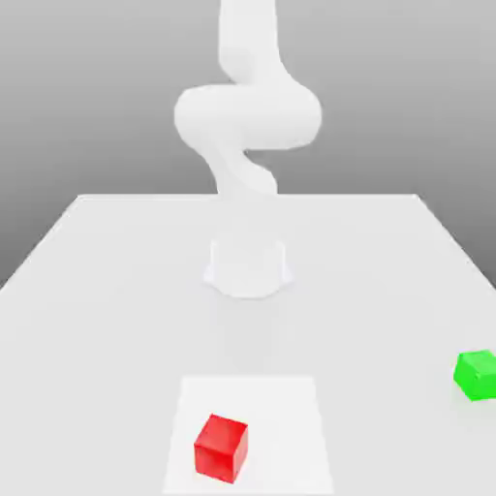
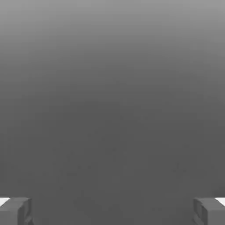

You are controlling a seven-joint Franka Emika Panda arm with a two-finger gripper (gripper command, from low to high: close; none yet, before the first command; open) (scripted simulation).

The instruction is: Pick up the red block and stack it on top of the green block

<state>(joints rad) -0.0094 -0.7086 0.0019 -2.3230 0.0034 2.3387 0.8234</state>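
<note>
Sitting on the white table (image 1: 97, 291), toward the exterior view's left of centre and near the front edge, the red block (image 1: 221, 448) rests on a paler square patch (image 1: 291, 417). Behind it rises the white arm (image 1: 247, 116). Well apart, at the exterior view's right, lies the green block (image 1: 477, 374). The gripper (image 2: 112, 211) stands wide open, its fingertips (image 2: 15, 211) far apart and holding nothing.

Exterior view facing the arm (image 1: 247, 126) across the table (image 1: 116, 291), hand view close behind wide-apart fingertips (image 2: 15, 211)
</note>
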